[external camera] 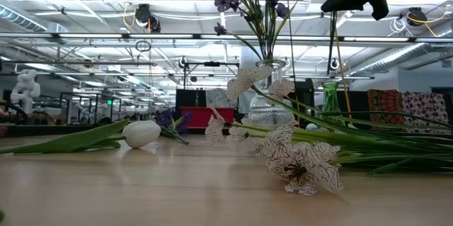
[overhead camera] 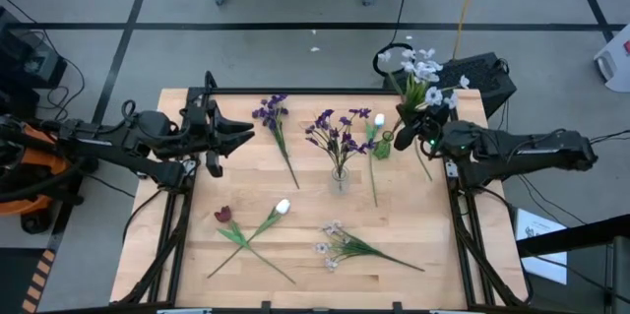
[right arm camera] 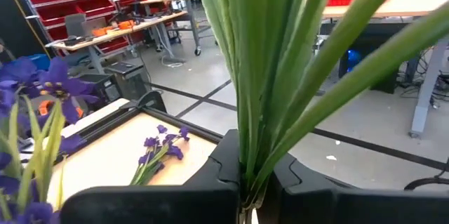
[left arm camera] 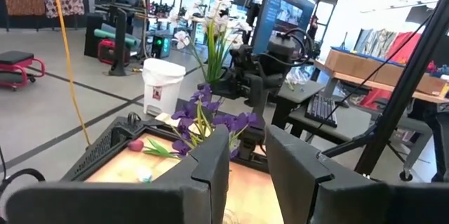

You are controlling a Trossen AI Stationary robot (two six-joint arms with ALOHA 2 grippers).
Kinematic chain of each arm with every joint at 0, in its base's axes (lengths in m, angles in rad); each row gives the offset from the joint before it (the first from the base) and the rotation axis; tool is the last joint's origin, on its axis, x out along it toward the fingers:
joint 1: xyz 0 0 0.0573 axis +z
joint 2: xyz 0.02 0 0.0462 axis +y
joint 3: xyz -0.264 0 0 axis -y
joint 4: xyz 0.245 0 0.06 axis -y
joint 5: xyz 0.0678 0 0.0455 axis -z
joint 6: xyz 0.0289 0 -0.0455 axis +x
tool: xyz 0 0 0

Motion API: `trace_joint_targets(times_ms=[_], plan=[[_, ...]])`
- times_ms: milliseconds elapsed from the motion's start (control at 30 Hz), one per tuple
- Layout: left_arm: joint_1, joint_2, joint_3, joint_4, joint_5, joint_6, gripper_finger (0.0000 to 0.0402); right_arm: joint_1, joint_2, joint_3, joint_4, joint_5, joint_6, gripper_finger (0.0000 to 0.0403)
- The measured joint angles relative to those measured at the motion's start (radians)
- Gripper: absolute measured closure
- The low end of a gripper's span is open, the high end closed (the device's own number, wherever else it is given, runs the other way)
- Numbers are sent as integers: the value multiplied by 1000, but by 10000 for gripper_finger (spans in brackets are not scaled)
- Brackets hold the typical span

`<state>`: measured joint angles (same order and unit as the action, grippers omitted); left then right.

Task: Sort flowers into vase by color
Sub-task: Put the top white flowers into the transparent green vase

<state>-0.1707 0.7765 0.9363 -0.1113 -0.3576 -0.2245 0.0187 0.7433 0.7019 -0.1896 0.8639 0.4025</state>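
My right gripper, at the table's far right, is shut on a pale white-blue sprig held upright above the table. My left gripper hovers open and empty at the far left. A clear glass vase mid-table holds purple sprigs. A small green vase stands next to it with a white tulip bud beside it. On the table lie a purple sprig, a dark red tulip, a white tulip and a pale sprig. My right gripper pinches the sprig's bundle of green stems and leaves between its two fingers, about midway along it. The fingers come level from the table's right and lie across the stems. The blossoms stand above the fingers and the stem end hangs below.
The black table frame runs along the far edge and both sides. The flowers lying at the front fill much of the near middle. Bare wood lies at the near right and at the far left under my left arm.
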Motion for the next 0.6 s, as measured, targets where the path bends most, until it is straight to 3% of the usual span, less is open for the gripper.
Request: trace_joint_targets(times_ms=[600], plan=[[0,0,0,-2,-6,-5,302,-89,76,0,-27,-1,-32,399]])
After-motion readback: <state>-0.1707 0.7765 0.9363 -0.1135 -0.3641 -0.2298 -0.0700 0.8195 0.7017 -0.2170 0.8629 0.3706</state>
